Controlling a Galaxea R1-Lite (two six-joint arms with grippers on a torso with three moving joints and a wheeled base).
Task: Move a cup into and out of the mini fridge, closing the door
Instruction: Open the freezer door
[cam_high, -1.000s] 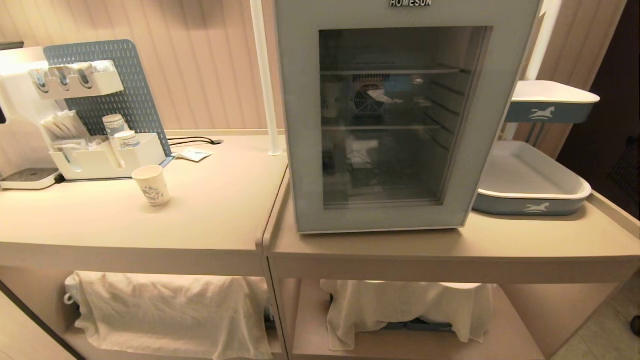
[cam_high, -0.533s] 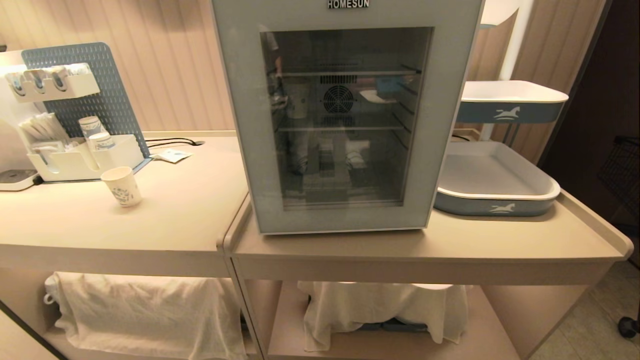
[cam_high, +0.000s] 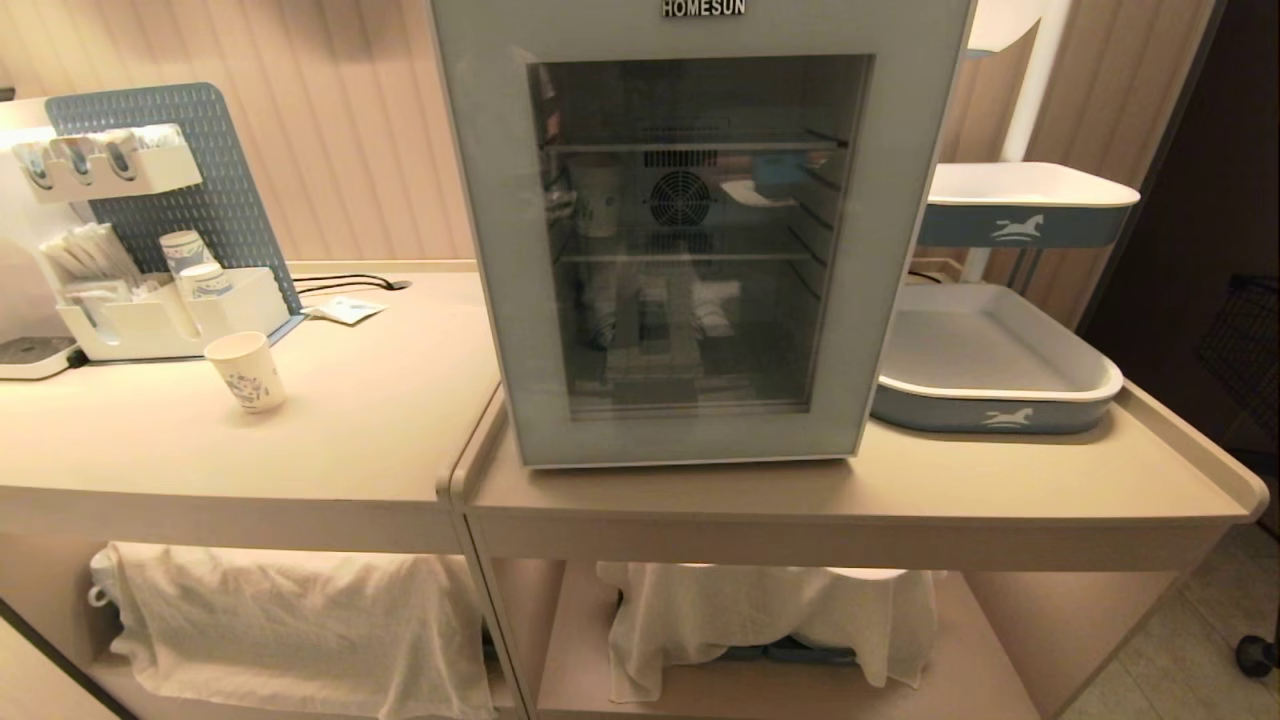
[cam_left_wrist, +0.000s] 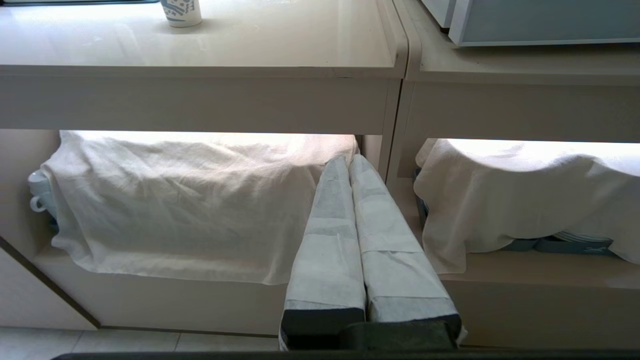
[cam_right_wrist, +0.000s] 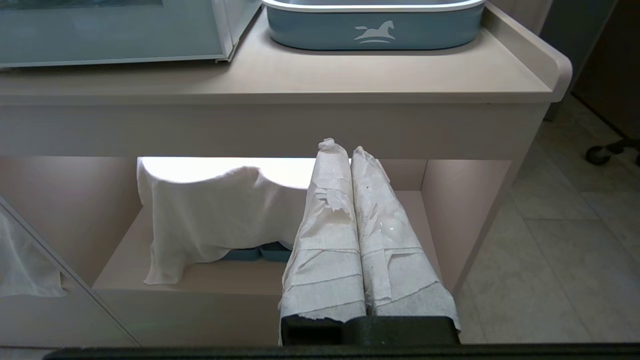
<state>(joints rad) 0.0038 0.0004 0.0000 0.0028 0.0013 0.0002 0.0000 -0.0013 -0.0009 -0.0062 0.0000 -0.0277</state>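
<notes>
The view has swung to centre the white glass-doored mini fridge (cam_high: 690, 230), door shut; patterned white paper cup (cam_high: 246, 371) waits left; both grippers' fingers (cam_left_wrist: 350, 200) (cam_right_wrist: 345, 190) pressed together, empty.

Neither arm shows in the head view; each wrist view shows its own tool, the left tool (cam_left_wrist: 350, 161) and the right tool (cam_right_wrist: 340, 150), held low and level, pointing forward, with two tape-wrapped fingers (cam_left_wrist: 330, 240) pressed together side by side, gripping nothing.

Closed left gripper (cam_left_wrist: 348, 161) before draped cloth (cam_left_wrist: 190, 200)
</notes>
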